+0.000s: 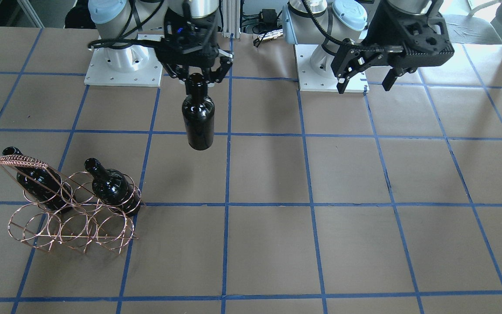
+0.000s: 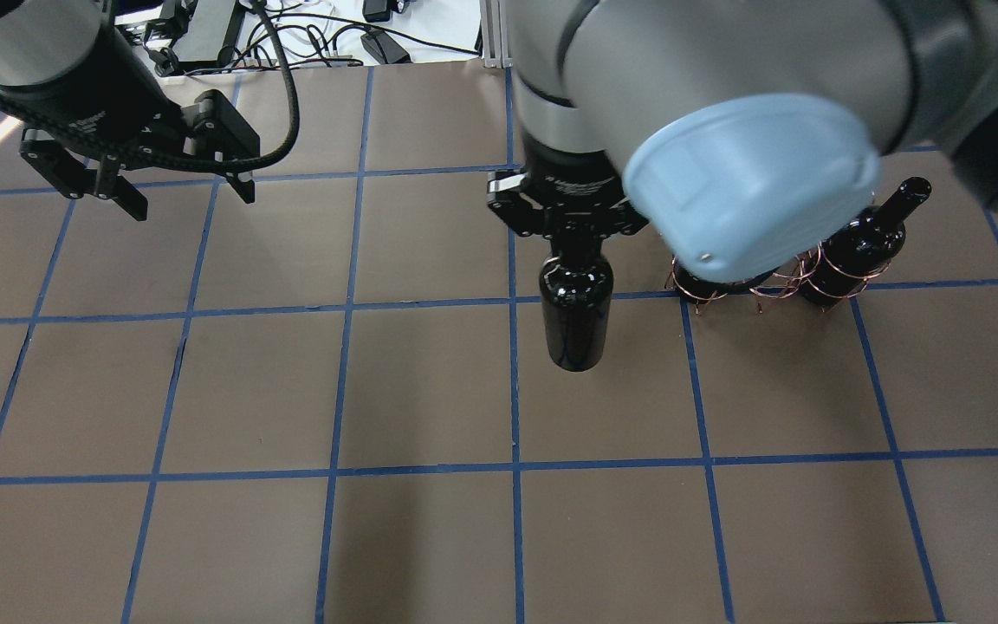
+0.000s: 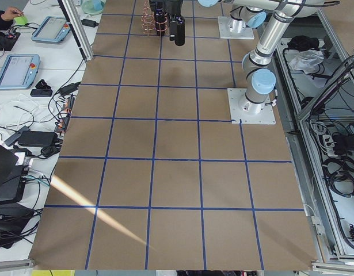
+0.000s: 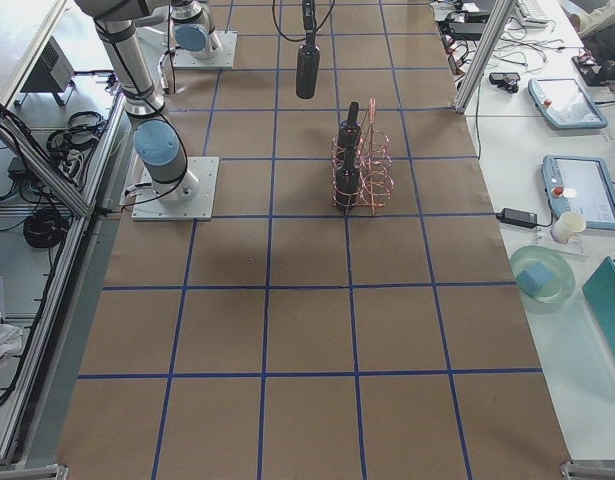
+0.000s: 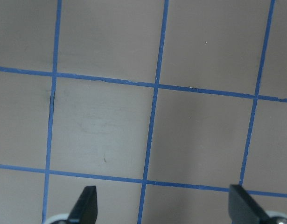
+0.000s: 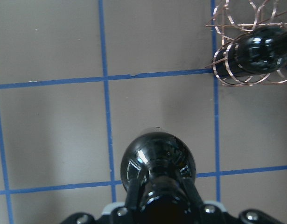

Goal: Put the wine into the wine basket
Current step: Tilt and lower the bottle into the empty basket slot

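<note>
My right gripper (image 1: 196,79) is shut on the neck of a glossy black wine bottle (image 1: 198,117) and holds it upright, hanging clear above the table. It also shows in the overhead view (image 2: 575,316) and the right wrist view (image 6: 157,163). The copper wire wine basket (image 1: 72,218) stands apart from it, on my right side. It holds two more black bottles (image 1: 37,179) (image 1: 112,186) in its upper rings. In the overhead view my right arm's wrist hides part of the basket (image 2: 776,282). My left gripper (image 1: 364,82) is open and empty.
The table is brown with a grid of blue tape lines (image 1: 227,205). The two arm bases (image 1: 122,65) stand at the robot's edge. The left wrist view shows only bare table between the open fingertips (image 5: 87,203).
</note>
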Motion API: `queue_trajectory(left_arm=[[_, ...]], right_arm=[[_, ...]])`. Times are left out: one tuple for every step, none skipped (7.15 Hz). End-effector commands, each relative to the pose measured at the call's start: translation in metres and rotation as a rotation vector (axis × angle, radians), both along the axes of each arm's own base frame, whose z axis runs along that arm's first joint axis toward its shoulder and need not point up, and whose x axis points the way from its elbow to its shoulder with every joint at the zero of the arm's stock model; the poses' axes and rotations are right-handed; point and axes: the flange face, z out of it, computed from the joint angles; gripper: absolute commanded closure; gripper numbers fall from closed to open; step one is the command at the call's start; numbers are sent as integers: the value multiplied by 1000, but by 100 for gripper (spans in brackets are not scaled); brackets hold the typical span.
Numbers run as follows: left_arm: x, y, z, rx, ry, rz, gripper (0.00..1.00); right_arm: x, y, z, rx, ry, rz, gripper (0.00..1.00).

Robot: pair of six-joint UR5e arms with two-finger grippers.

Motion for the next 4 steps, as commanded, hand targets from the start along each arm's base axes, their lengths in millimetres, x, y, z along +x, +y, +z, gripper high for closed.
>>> queue_trajectory(left_arm=[[-21,5,-12,-40,0,-1,0],[-21,5,-12,-44,0,-2,0],[-21,6,-13,-42,0,-2,0],[-21,6,-12,-44,0,-2,0]], right_arm=[[-90,-3,36,2,21,56,96],[-127,-15,39,1,28,54,96],[-161,-25,40,1,27,46,96],[-189,-32,41,1,26,68,96]])
